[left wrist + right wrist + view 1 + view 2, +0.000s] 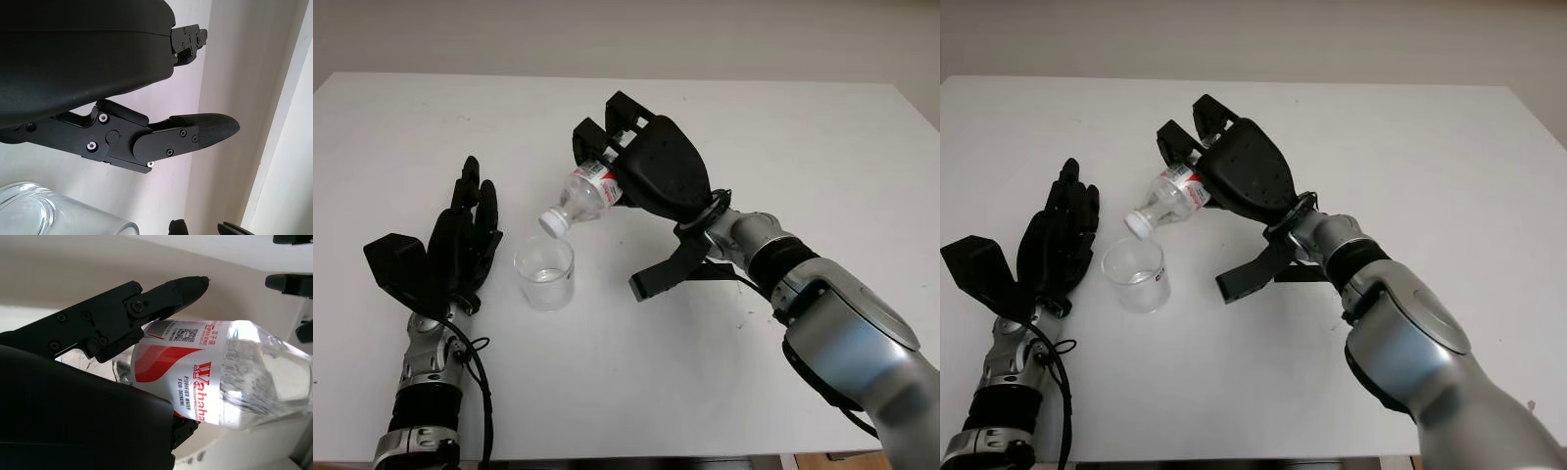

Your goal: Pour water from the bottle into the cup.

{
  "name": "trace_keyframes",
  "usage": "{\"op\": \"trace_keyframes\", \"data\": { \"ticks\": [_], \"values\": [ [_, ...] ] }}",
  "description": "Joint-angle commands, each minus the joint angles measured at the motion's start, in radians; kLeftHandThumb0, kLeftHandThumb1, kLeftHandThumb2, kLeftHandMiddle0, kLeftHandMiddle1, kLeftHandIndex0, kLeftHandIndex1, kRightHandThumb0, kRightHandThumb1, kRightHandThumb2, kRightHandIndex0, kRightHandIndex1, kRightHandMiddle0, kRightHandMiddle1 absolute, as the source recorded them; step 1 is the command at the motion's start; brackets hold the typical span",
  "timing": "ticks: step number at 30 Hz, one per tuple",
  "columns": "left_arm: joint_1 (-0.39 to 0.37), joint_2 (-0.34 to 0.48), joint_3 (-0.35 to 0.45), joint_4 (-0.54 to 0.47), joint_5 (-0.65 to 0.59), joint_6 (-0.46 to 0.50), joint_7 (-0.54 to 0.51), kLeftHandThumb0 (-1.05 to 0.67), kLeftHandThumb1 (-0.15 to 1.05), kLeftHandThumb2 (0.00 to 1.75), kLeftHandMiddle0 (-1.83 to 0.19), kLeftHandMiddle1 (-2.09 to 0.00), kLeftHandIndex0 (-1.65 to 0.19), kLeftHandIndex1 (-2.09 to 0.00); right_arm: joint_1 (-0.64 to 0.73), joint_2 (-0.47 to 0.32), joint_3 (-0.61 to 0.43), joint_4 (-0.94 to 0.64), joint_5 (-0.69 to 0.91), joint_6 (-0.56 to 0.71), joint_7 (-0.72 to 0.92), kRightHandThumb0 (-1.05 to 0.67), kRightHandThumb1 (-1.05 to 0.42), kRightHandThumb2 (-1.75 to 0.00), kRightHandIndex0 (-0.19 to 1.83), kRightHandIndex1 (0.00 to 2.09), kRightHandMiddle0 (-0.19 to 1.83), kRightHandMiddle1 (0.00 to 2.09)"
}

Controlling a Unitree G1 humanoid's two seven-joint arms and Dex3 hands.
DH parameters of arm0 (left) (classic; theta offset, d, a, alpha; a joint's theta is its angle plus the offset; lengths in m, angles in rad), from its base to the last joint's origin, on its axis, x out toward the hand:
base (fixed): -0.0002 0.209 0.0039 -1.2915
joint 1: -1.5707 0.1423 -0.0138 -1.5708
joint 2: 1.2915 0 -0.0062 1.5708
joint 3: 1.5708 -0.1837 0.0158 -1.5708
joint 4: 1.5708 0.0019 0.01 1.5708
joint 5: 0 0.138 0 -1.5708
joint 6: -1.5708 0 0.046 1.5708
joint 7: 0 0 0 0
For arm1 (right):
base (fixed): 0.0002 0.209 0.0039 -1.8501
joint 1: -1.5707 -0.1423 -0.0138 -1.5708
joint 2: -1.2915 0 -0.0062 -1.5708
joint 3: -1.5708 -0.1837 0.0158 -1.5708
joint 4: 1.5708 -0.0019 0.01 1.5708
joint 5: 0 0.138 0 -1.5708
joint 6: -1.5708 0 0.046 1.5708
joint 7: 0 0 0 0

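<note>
bottle: clear, red-white label, white cap, tilted over cup | gripped by right hand | left hand: open beside cup | table: white

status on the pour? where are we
Done: right hand has the bottle grasped, lifted and tipped, its mouth just above the cup. In hand: the pour itself; the white cap looks still on and I can't make out a stream. Left: get water into the cup. Left hand is open beside it.

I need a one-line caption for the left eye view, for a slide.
The right hand tilts the water bottle, white cap down, over the clear cup; the open left hand waits beside the cup.
</note>
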Motion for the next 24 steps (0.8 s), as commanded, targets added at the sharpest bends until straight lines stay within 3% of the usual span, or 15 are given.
{"op": "trace_keyframes", "data": {
  "ticks": [1,9,18,22,24],
  "values": [
    [0.003,-0.004,0.000,0.014,0.003,-0.007,0.000,-0.70,1.05,0.57,0.14,-0.06,0.14,-0.06,-0.047,0.001,0.014,-0.006,-0.016,0.024,-0.021,-0.50,-1.05,-0.17,1.17,2.09,0.78,2.09],
    [-0.003,-0.009,0.002,0.015,-0.001,-0.002,0.007,-0.70,1.05,0.56,0.12,-0.06,0.13,-0.06,-0.065,0.000,0.051,-0.016,-0.047,0.061,-0.035,-0.53,-1.05,-0.29,1.11,2.09,0.72,2.09],
    [-0.014,-0.009,0.002,0.032,-0.001,-0.011,0.004,-0.70,1.05,0.56,0.11,-0.06,0.12,-0.06,-0.067,0.000,0.047,-0.011,-0.027,0.033,-0.034,-0.52,-1.05,-0.27,1.15,2.09,0.78,2.09],
    [-0.017,-0.007,0.003,0.038,-0.001,-0.011,0.003,-0.71,1.05,0.55,0.11,-0.06,0.11,-0.06,-0.053,0.006,-0.010,-0.007,0.058,-0.055,0.016,-0.50,-1.05,-0.19,1.18,2.09,0.81,2.09],
    [-0.016,-0.006,0.002,0.035,0.000,-0.008,0.004,-0.71,1.05,0.55,0.11,-0.06,0.11,-0.06,-0.031,0.007,-0.086,-0.005,0.161,-0.130,0.102,-0.47,-1.05,-0.20,1.20,2.09,0.87,2.09]
  ]
}}
